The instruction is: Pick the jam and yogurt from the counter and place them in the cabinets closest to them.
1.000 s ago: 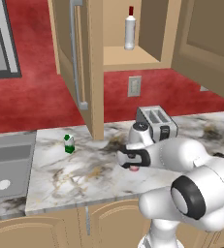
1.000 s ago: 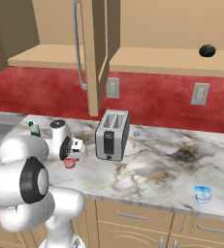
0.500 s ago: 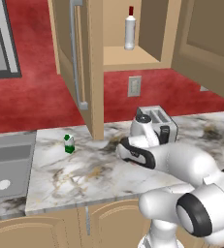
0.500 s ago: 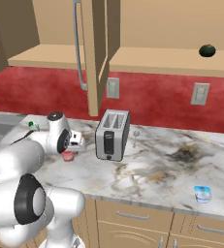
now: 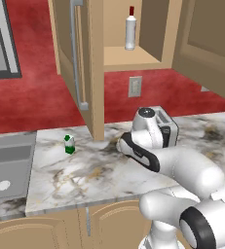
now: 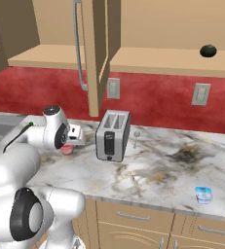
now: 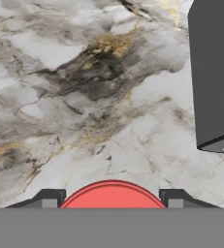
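Observation:
The jam (image 7: pixel 111 193), a small red pot, sits between my two dark fingertips in the hand view. My gripper (image 7: pixel 112 197) is shut on it. From the right base view the jam (image 6: pixel 66 149) hangs under my gripper (image 6: pixel 68 144), just above the marble counter (image 6: pixel 153 170) and left of the toaster. The yogurt (image 6: pixel 203 195), a tiny white and blue cup, stands near the counter's front right edge. Above, the tan cabinets (image 5: pixel 87 73) stand with doors open, and their wooden shelf (image 6: pixel 60 57) shows from the right side.
A silver toaster (image 6: pixel 113 135) (image 5: pixel 163 130) stands right beside the hand, its dark side (image 7: pixel 214 77) close in the hand view. A white bottle (image 5: pixel 130 29) is on the open shelf. A green-and-white container (image 5: pixel 69 144) and a sink (image 5: pixel 7 165) lie to the left. A dark green round object (image 6: pixel 208 50) rests on the right shelf.
The arm has swung, and the hand has carried the jam slightly up and toward the back wall, left of the toaster. The grip has not changed.

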Available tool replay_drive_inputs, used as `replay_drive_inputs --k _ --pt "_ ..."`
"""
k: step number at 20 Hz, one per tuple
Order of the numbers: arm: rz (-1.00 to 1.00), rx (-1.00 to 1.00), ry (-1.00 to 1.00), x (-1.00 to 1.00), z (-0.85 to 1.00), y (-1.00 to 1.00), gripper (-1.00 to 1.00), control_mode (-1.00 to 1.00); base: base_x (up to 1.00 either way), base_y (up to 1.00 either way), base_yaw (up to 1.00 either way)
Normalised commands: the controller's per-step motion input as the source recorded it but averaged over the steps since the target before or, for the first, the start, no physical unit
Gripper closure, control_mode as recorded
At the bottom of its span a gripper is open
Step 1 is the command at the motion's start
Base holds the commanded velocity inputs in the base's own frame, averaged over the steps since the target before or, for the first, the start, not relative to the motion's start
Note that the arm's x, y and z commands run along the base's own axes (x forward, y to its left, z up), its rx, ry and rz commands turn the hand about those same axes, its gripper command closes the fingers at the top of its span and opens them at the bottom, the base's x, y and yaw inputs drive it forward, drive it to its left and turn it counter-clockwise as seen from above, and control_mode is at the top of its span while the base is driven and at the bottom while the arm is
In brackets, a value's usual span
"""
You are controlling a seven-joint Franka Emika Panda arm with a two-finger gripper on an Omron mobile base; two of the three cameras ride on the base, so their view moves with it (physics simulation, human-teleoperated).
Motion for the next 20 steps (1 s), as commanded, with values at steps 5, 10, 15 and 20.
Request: replay_drive_inputs --k 5,10,15,20 --pt "-0.04 0.01 -0.02 0.00 0.39 0.00 1.00 -1.00 0.00 0.00 0.00" --pt "-0.05 0.01 0.00 0.00 0.40 0.00 1.00 -1.00 0.00 0.00 0.00" --pt "-0.04 0.01 0.00 0.00 0.41 0.00 1.00 -1.00 0.00 0.00 0.00" --pt "-0.01 0.01 0.00 0.00 0.41 0.00 1.00 -1.00 0.00 0.00 0.00"
